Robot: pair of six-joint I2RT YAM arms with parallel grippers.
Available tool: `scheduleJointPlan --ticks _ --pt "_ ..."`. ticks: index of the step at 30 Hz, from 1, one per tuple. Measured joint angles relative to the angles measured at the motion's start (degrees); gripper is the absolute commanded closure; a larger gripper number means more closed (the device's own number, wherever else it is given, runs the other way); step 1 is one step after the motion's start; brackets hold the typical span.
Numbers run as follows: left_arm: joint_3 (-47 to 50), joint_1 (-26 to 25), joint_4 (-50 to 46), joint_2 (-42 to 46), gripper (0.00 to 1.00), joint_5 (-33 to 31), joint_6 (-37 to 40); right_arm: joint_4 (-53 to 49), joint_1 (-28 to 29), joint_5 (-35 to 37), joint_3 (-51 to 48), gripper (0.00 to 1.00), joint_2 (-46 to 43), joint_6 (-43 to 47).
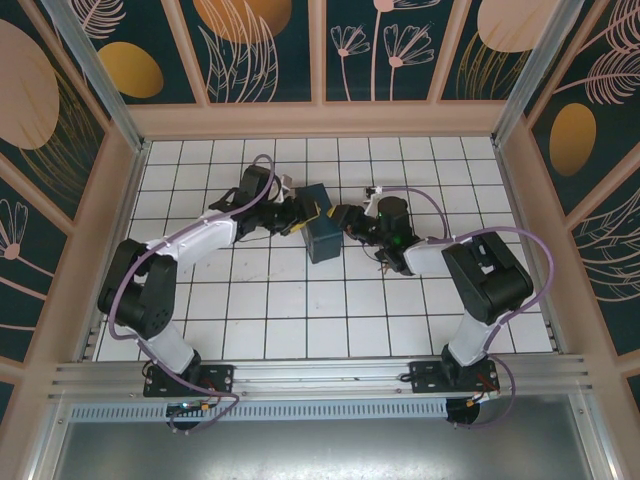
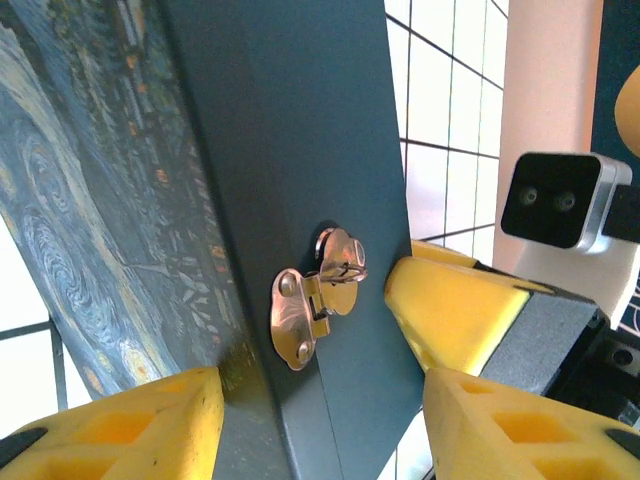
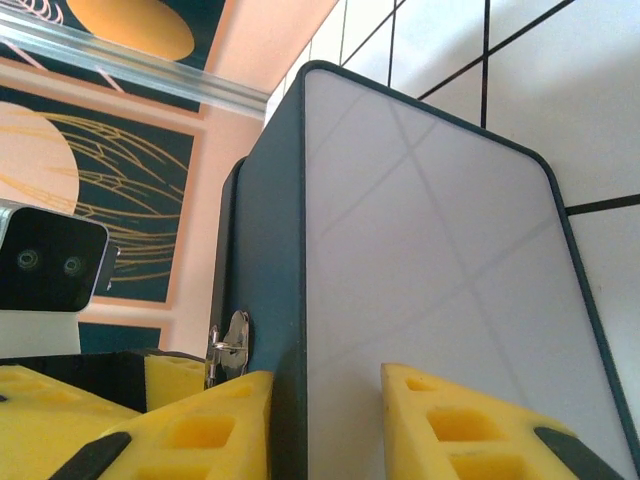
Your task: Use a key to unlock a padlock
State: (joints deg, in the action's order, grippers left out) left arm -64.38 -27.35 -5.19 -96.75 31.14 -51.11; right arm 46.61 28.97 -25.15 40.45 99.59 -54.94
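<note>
Since the left gripper and right gripper both straddle the tin, fingers spread and grip uncertain, its latch on the narrow edge sits just beside a right finger. Where the padlock lies I cannot tell.

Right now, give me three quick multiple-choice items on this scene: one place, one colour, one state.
1. Where is the tin? A between the two grippers; B against the left wall; C on the front rail.
2. Finger colour? A red; B yellow; C white.
3. Tin lid? A off; B wide open; C shut.

Answers:
1 A: the left gripper and right gripper flank it mid-table.
2 B: the fingers are yellow in both wrist views.
3 C: the latch lies flat across a closed seam.
</note>
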Motion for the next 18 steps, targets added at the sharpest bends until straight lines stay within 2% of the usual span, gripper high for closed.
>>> scheduleJointPlan --ticks 8,18 --pt "-5.6 0.2 -2.0 -3.0 0.45 -0.1 -0.1 3.2 -0.5 2.2 -2.2 0.71 -0.1 -1.2" --pt "-6.9 -1.0 0.5 -4.1 0.45 1.4 -1.5 5.0 -3.2 0.1 -3.9 0.7 -0.4 -0.7"
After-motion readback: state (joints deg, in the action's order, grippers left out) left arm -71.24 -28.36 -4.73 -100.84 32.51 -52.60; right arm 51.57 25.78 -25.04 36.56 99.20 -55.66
